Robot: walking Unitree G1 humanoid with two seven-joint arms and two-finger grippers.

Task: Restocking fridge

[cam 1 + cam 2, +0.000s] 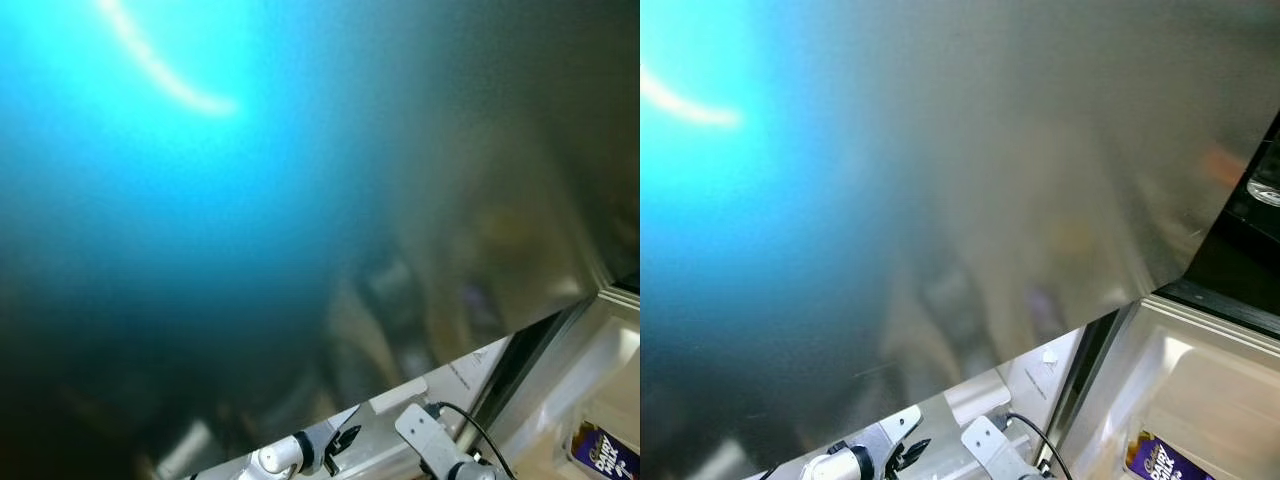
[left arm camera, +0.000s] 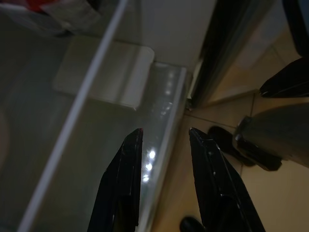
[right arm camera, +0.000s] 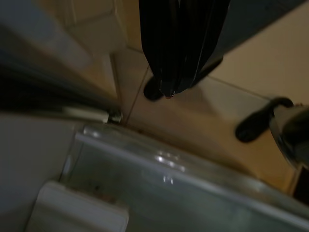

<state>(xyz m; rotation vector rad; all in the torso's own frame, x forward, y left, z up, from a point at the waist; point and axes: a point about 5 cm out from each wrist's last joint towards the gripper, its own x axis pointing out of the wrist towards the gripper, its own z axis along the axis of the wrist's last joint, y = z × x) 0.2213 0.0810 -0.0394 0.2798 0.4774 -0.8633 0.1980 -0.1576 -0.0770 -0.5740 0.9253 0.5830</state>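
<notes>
A brushed steel fridge door [image 1: 450,200] stands close in front of me, lit blue on its left side. Past its edge at the lower right is the open fridge's white door shelf [image 1: 1210,390], holding a purple chocolate packet [image 1: 1160,462]. My left gripper [image 2: 165,131] is open with nothing between its fingers, hanging over the rim of a clear fridge bin [image 2: 166,96]. My right gripper [image 3: 166,89] is shut and empty, pointing down at the tiled floor [image 3: 193,116] just outside the same clear bin's edge [image 3: 164,169].
Light grey arm parts and a cable [image 1: 430,435] show at the bottom of the head views. A clear glass [image 1: 1268,180] sits on a dark shelf at the right. A person's black shoes [image 2: 227,140] stand on beige tiles beside the fridge's dark door frame [image 2: 227,48].
</notes>
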